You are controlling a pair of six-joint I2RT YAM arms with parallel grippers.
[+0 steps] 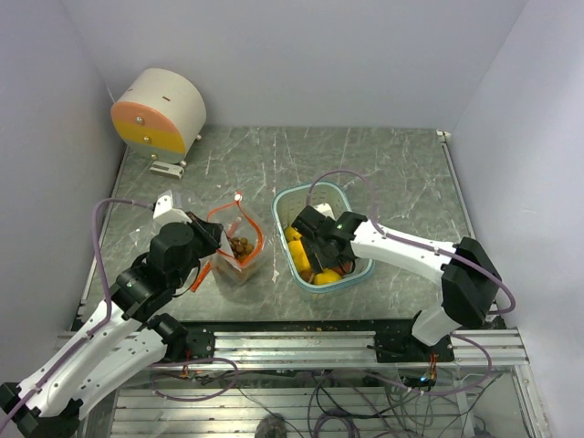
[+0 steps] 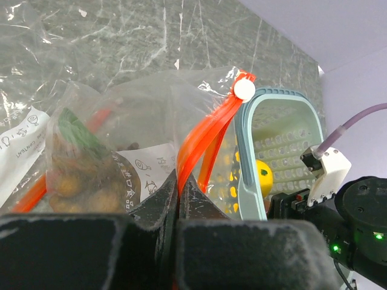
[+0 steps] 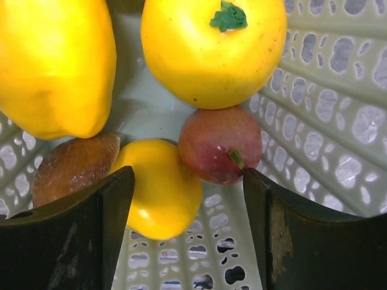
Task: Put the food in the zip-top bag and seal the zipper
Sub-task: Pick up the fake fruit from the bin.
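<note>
A clear zip-top bag [image 1: 239, 245] with an orange zipper [image 2: 205, 136] stands open left of a pale teal basket [image 1: 315, 189]. A bunch of small brown fruits [image 1: 242, 245] lies inside the bag and shows in the left wrist view [image 2: 78, 181]. My left gripper [image 1: 212, 239] is shut on the bag's orange zipper edge [image 2: 178, 187]. My right gripper [image 1: 315, 242] is open, low inside the basket. Between its fingers [image 3: 187, 199] lie a yellow fruit [image 3: 160, 187] and the small reddish fruit [image 3: 221, 145]. Two bigger yellow fruits [image 3: 211, 48] [image 3: 54, 60] and a brown piece [image 3: 75, 166] lie beyond.
The basket's perforated walls [image 3: 338, 121] close in round my right gripper. A round white and orange device [image 1: 160, 111] stands at the back left. Walls bound the table on three sides. My right arm [image 2: 357, 223] reaches over the basket rim [image 2: 254, 151].
</note>
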